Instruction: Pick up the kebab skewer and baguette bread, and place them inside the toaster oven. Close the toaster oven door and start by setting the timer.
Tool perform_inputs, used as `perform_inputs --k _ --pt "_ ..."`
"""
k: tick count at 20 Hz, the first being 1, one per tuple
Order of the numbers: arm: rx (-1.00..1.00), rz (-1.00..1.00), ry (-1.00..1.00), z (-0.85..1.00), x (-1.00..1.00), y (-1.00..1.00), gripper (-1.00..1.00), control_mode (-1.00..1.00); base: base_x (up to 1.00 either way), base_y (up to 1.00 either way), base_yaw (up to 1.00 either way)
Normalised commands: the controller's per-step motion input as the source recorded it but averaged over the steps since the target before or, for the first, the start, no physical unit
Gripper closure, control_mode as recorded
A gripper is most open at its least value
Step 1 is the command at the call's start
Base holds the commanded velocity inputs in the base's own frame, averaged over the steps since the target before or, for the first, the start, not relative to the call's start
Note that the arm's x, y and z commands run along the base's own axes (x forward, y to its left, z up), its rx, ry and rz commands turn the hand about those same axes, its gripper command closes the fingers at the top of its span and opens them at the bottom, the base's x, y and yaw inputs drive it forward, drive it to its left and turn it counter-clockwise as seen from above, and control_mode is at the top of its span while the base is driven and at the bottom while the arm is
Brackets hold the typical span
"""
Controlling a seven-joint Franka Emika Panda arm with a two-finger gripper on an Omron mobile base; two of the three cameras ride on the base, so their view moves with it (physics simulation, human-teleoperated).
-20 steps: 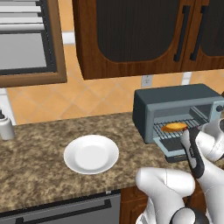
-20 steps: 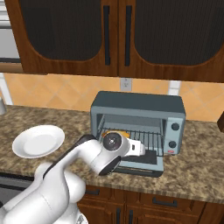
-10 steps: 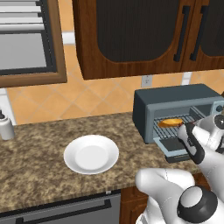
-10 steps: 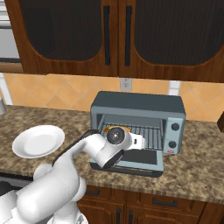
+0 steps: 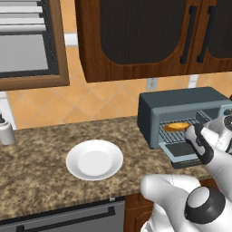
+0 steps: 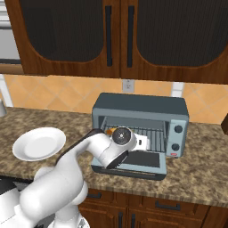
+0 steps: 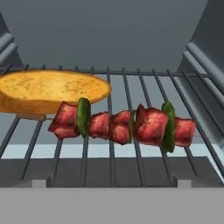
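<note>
Hand view is looking straight into the toaster oven [image 7: 109,39], and both bits of food are sitting on the wire rack [image 7: 131,87] in there. The baguette bread [image 7: 50,89] is lying flat towards the left of that view, and the kebab skewer [image 7: 124,124] is lying across the rack bars in front of it, with its stick end poking under the bread's edge, so the two are touching or as good as. Red meat chunks with a couple of green pieces between them are showing on the skewer.

From the left base view the oven is sitting on the speckled brown table [image 5: 41,181] with the toaster oven door [image 5: 183,152] hanging down open, and the hand [image 5: 195,141] is hovering right at the opening over the door. Its jaws are standing spread wide and it's holding nothing. The bread is peeking out on the rack in that view too.

A white plate [image 5: 94,159] is sitting on the table well to the left of the oven. In the right base view the arm is reaching across in front of the oven's opening.
</note>
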Motion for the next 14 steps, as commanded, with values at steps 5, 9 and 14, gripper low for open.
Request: perform_inputs --k 5,9,14 --pt "0.0 0.0 0.0 -0.05 -0.01 0.0 -1.0 -1.0 0.0 0.0 0.0" --pt "0.0 0.0 0.0 -0.09 0.0 0.0 -1.0 -1.0 0.0 0.0 0.0" --pt "0.0 0.0 -0.02 -0.14 0.0 0.0 -1.0 -1.0 0.0 0.0 0.0"
